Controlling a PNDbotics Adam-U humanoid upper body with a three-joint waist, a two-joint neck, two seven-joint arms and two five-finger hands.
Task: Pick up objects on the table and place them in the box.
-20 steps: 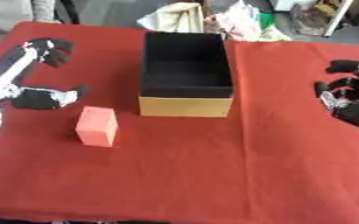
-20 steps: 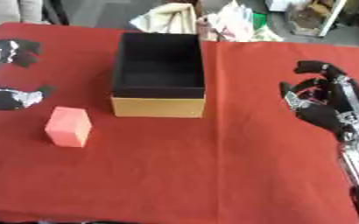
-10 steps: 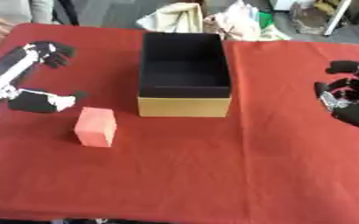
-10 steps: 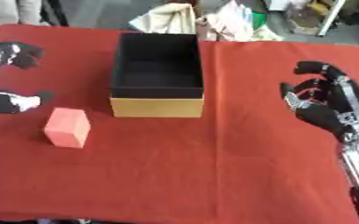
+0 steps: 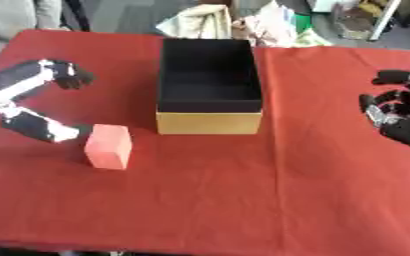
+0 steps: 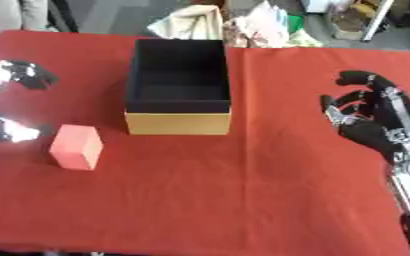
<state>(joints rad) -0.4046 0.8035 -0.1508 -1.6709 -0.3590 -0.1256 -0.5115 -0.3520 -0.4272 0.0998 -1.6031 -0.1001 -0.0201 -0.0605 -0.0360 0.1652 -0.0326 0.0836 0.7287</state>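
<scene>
A salmon-red block stands on the red tablecloth, left of the box's front corner. The box has tan outer walls and a black inside that looks empty. My left hand hovers open just left of the block, thumb tip almost at the block's upper left edge and fingers spread wide above it. My right hand hangs open at the right side of the table, fingers relaxed, holding nothing.
Crumpled cloth and paper items lie beyond the table's far edge behind the box. A person's grey sleeve shows at the far left corner. Bare red cloth stretches in front of the box.
My left hand has moved right and down toward the block, its thumb now close beside it. The right hand has stayed put.
</scene>
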